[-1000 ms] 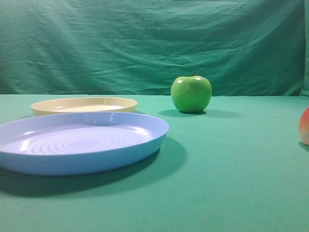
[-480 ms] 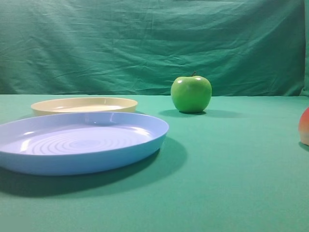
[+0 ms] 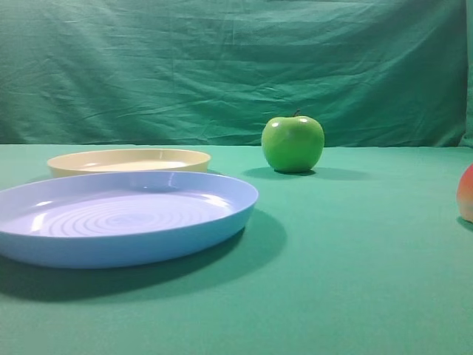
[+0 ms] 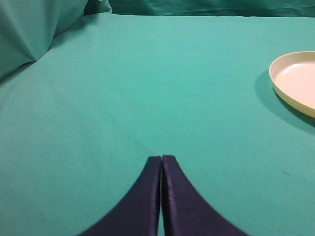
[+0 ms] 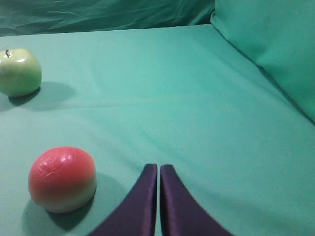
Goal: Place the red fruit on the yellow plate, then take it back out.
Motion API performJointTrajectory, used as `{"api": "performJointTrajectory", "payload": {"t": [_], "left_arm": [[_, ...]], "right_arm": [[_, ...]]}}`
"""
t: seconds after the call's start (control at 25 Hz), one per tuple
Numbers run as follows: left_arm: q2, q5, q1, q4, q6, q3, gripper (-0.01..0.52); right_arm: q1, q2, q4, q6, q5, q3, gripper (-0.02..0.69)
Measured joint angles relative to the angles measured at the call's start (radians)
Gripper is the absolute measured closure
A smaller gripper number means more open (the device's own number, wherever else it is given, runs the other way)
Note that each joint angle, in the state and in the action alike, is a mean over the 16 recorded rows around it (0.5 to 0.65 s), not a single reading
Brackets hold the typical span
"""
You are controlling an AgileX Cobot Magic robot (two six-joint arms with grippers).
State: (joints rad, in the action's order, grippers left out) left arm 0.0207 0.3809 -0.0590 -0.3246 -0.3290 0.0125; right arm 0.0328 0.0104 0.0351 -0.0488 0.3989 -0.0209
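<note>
The red fruit (image 5: 62,177) rests on the green cloth, red on top and pale below; only its left edge (image 3: 466,193) shows at the right border of the exterior view. My right gripper (image 5: 159,167) is shut and empty, just right of the fruit and apart from it. The yellow plate (image 3: 129,160) lies at the back left, empty; its rim (image 4: 278,81) also shows at the right edge of the left wrist view. My left gripper (image 4: 161,158) is shut with nothing in it, over bare cloth left of that plate. Neither gripper shows in the exterior view.
A large light-blue plate (image 3: 122,217) with concentric rings sits in front of the yellow one. A glossy green apple (image 3: 293,143) stands at the back centre, also the apple (image 5: 18,72) at far left in the right wrist view. Green cloth rises behind and at both sides.
</note>
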Motion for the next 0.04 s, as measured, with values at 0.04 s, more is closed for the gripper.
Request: {"api": "performJointTrajectory", "payload": {"t": [0.04], "left_arm": [[0.000, 0.000, 0.000, 0.000, 0.000, 0.000, 0.514]], "right_arm": [[0.000, 0.000, 0.000, 0.000, 0.000, 0.000, 0.665]]}}
